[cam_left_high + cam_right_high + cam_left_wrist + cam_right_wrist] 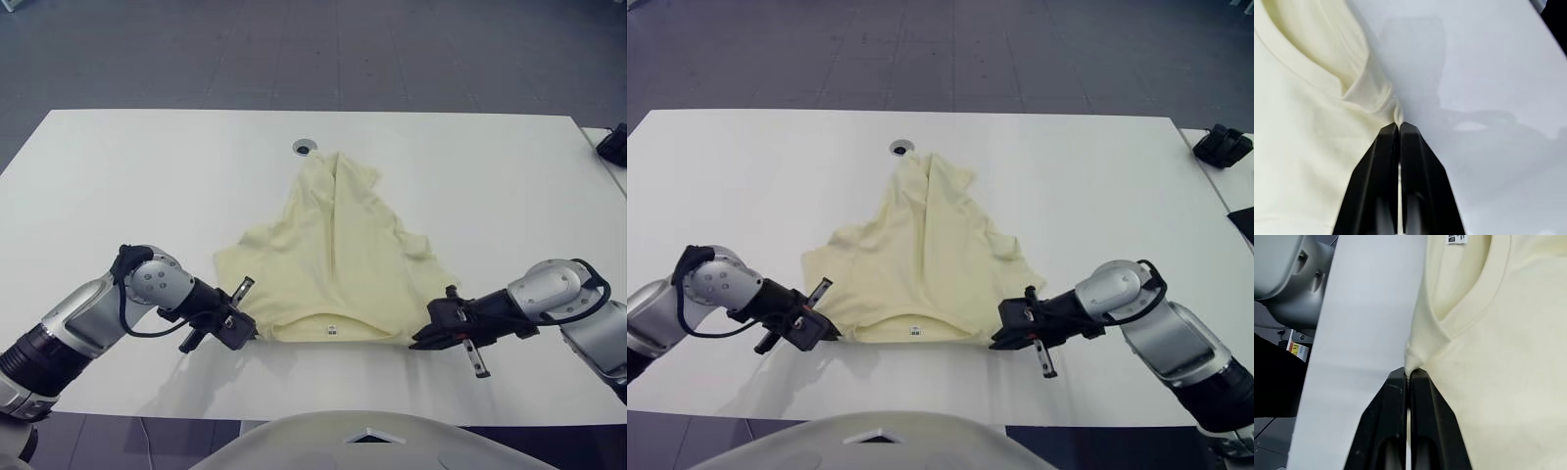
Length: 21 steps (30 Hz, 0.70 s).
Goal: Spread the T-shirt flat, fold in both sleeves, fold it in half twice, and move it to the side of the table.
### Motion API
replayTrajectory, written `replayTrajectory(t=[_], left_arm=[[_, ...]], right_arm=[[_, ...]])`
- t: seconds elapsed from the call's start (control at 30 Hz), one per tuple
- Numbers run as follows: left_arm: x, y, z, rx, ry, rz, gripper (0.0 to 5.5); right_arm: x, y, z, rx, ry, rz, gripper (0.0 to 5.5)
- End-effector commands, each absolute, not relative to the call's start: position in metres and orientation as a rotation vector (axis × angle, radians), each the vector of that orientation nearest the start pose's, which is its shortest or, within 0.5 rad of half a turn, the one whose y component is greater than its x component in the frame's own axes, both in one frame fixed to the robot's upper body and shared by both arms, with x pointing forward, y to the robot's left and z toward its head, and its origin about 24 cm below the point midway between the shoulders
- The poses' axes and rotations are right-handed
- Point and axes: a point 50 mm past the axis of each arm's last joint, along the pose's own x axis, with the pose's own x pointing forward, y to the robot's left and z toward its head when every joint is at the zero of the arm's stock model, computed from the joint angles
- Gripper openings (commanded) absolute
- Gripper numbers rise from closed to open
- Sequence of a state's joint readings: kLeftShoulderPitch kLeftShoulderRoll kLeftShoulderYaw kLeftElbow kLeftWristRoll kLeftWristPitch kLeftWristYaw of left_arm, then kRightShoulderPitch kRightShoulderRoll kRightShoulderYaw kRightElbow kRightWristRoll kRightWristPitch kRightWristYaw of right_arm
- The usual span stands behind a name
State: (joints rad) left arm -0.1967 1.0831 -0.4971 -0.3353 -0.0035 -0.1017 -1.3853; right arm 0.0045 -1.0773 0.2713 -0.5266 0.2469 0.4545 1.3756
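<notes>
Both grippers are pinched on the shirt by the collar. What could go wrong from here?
1. The left gripper and right gripper each hold only a small nip of the T-shirt at their fingertips, so a hard pull may slip it free.
2. The shirt lies bunched with a long fold down its middle. Pulling apart may leave the sleeves tucked in.
3. Its far end lies beside the table hole and might snag.
</notes>
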Motion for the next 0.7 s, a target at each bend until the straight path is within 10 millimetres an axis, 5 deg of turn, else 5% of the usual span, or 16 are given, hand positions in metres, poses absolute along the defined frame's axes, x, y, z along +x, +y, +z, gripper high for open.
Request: replayTrajectory(t=[0.03, 0.17, 0.27, 0.47, 0.6, 0.7], left_arm=[[0.186, 0.185, 0.093, 1.103, 0.512, -1.870, 0.01], [0.182, 0.183, 0.093, 1.057, 0.513, -1.865, 0.00], [0.182, 0.183, 0.101, 0.939, 0.524, -1.863, 0.49], [0.206, 0.186, 0.146, 0.684, 0.434, -1.766, 1.37], [0.252, 0.191, 0.168, 0.727, 0.296, -1.484, 2.03], [0.294, 0.185, 0.156, 0.831, 0.251, -1.149, 2.58]], right_arm=[[0.165, -0.190, 0.103, -0.606, 0.750, 1.655, 0.00], [0.160, -0.189, 0.101, -0.613, 0.759, 1.654, 0.37], [0.158, -0.186, 0.109, -0.543, 0.738, 1.685, 0.86], [0.195, -0.190, 0.148, -0.470, 0.559, 1.579, 1.70], [0.279, -0.204, 0.157, -0.576, 0.370, 1.082, 2.34], [0.341, -0.203, 0.141, -0.717, 0.307, 0.732, 2.86]])
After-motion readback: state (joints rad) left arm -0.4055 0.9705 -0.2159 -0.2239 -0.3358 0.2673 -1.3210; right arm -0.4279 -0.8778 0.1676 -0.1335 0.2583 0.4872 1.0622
